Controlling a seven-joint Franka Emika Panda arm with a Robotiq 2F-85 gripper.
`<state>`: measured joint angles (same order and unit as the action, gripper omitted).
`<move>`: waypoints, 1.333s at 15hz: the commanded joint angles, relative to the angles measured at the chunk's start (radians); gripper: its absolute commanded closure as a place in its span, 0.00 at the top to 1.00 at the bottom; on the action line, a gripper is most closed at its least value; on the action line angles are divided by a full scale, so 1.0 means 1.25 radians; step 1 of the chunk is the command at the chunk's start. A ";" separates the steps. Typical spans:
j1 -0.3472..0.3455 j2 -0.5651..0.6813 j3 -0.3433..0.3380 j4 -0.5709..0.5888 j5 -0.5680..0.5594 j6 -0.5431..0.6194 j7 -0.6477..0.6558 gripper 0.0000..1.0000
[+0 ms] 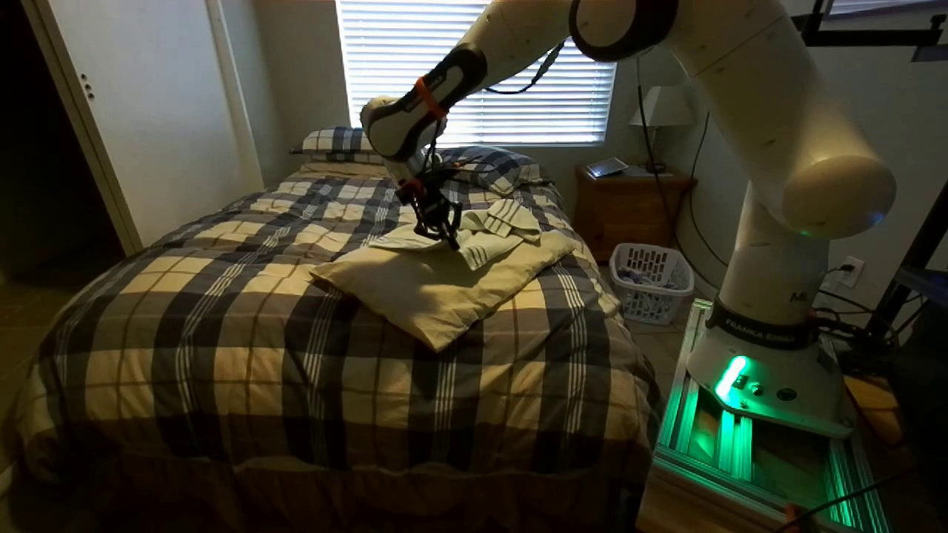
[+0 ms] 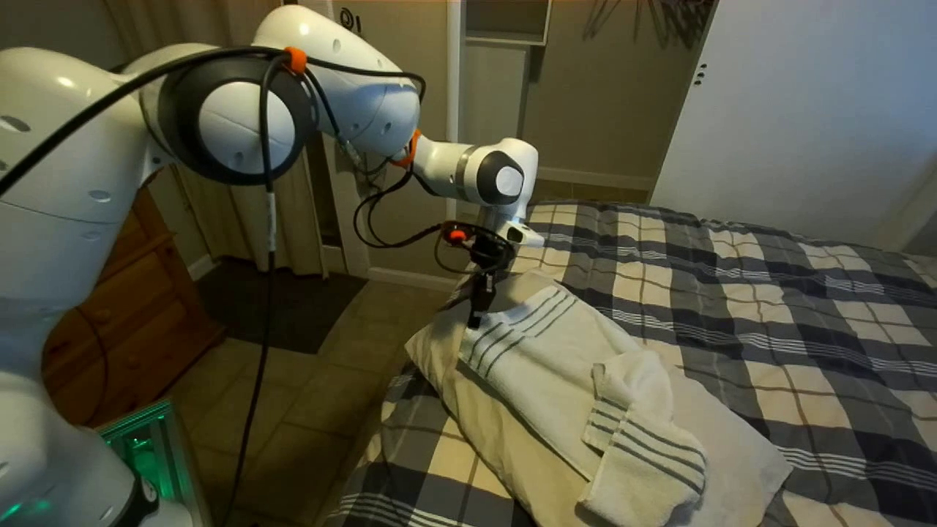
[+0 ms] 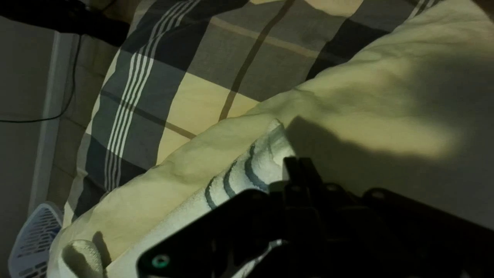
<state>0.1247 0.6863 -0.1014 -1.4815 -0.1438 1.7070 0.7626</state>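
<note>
Towel [image 2: 538, 373], one, on one pillow [image 1: 422, 296]

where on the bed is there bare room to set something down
Bare: the quilt between the beige pillow and the white door, and from that pillow toward the foot end; also the pillow's corner nearest that end. Crowded: where the towel lies across the pillow, with the shut gripper at its edge.

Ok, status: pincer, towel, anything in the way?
Pincer shut at towel, grip unclear. Towel on pillow, far end folded over. Possible obstruction: pillow beneath pincer.
</note>
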 commanded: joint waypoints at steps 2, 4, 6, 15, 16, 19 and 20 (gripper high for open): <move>-0.010 0.057 0.020 0.074 0.060 -0.007 -0.005 0.01; -0.006 0.076 0.025 0.097 0.070 -0.006 -0.008 0.01; -0.003 0.095 0.031 0.122 0.076 -0.009 -0.012 0.01; 0.021 0.058 -0.012 0.128 0.021 -0.016 0.032 0.55; 0.028 0.041 -0.023 0.117 0.003 -0.021 0.041 0.61; 0.055 0.000 -0.068 0.082 -0.118 -0.054 0.054 0.82; 0.058 -0.013 -0.077 0.069 -0.163 -0.058 0.045 0.88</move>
<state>0.1638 0.7419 -0.1552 -1.3125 -0.2230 1.6516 0.8018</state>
